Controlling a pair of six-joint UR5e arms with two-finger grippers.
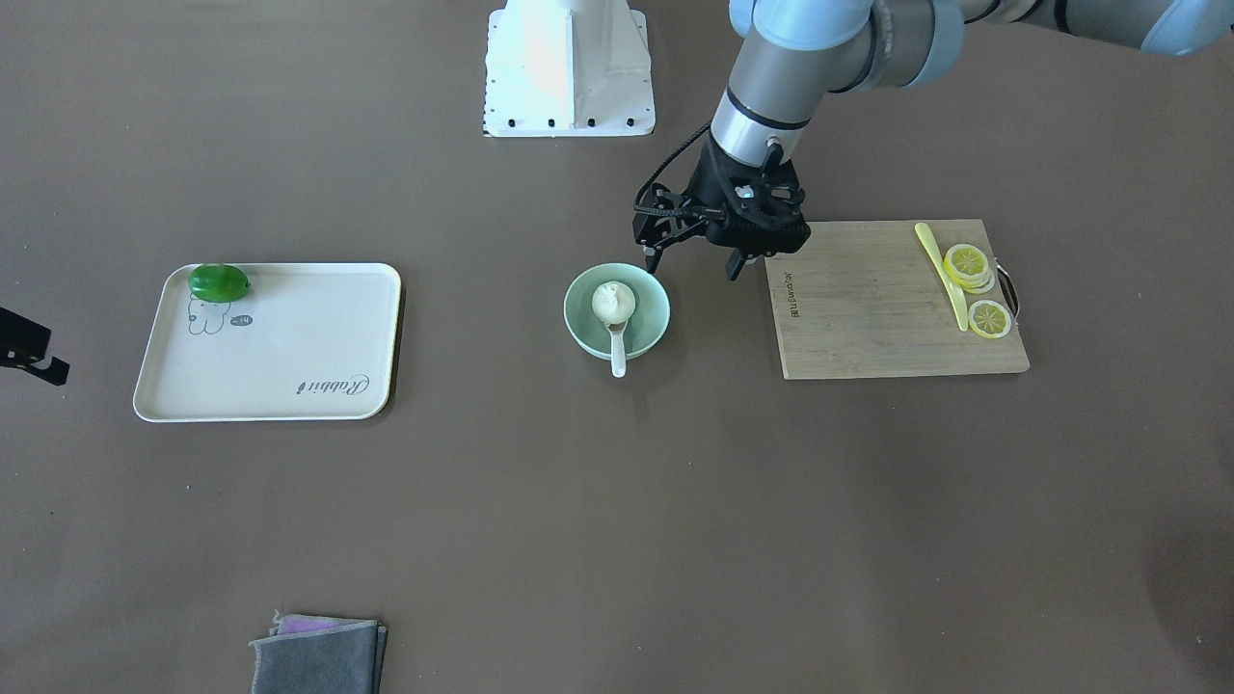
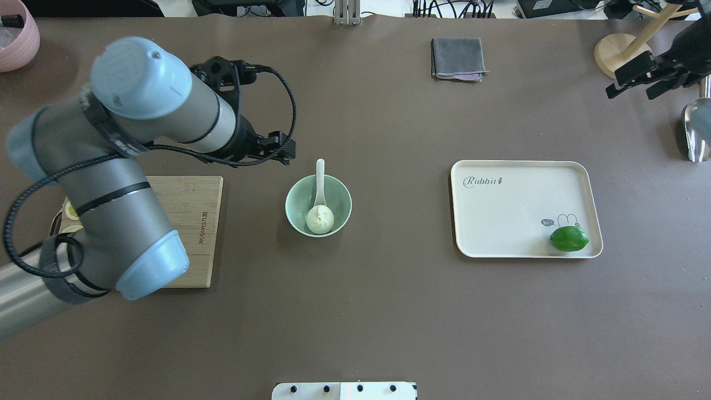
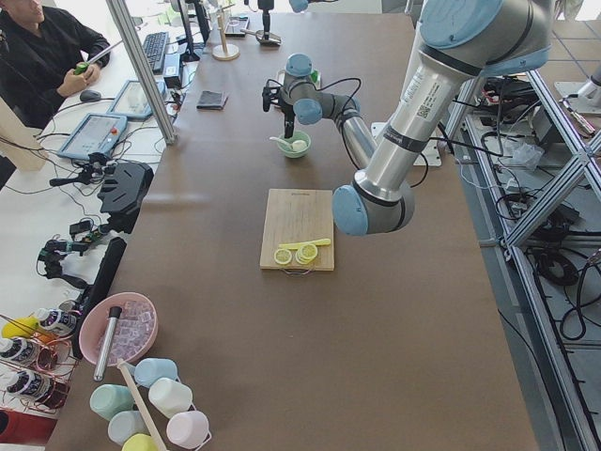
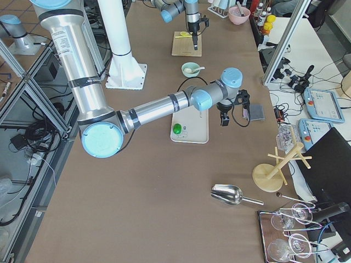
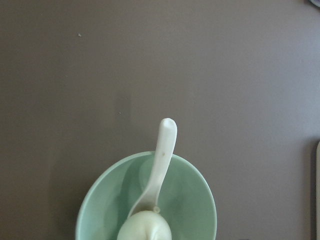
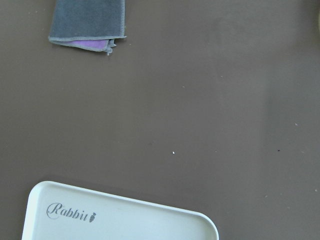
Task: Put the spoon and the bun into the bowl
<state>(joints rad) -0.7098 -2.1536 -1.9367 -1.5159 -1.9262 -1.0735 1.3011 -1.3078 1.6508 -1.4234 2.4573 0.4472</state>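
Brown worktop (image 2: 389,311) is covered as seen from the overhead camera, left to right. At far left a wooden cutting board (image 2: 191,222) is partly hidden under the left arm. The left hand (image 1: 694,265) is held above the worktop between board and bowl, beside the bowl's rim, jaws spread, nothing gripped.

At centre the mint bowl (image 2: 341,200) is found with both items inside. The bun (image 2: 320,219) is sat on the near side of the bowl floor, and the spoon (image 2: 319,178) scoop is tucked under or against it, handle propped over the far rim and sticking out. The task is judged done.

If regrasped, the spoon is judged stiff, light, glazed and slippery, best taken across the overhanging handle. The bun is judged soft, light and easily dented, best pinched low at its sides with a gentle squeeze.

Further right a cream tray (image 2: 516,211) with a lime (image 2: 569,238) is seen. At far right the right hand (image 2: 632,91) is moving, fingers apparently apart, empty.
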